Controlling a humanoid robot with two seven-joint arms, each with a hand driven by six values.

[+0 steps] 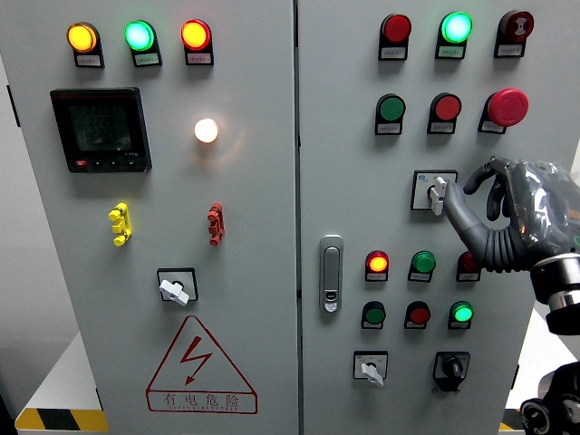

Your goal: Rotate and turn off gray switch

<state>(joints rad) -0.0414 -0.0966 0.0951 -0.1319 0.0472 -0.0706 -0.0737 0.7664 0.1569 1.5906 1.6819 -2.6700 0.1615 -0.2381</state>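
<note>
From the head view, the right hand (494, 213) reaches in from the picture's right and meets the gray switch (437, 192), a pale handle on a square black-and-white plate in the middle of the right cabinet door (408, 390). Its dark, jointed fingers (473, 177) are curled narrowly toward the handle, the fingertips clear to its right, while the thumb comes up from below to the handle; the handle does not look pinched, and it looks more like the start of a grip for twisting. The hand approaches side-on, probably so that a turn of the wrist can rotate the handle. The handle stands near upright with a slight tilt. The hand seems to be hard dark plastic under a glossy, crinkled clear cover. The cabinet is smooth, matte gray painted metal, with domed, glossy pilot lamps and a red mushroom button (507, 106) above the switch. A chrome door latch (332, 274) sits at the door's left edge. The left arm is out of view.
</note>
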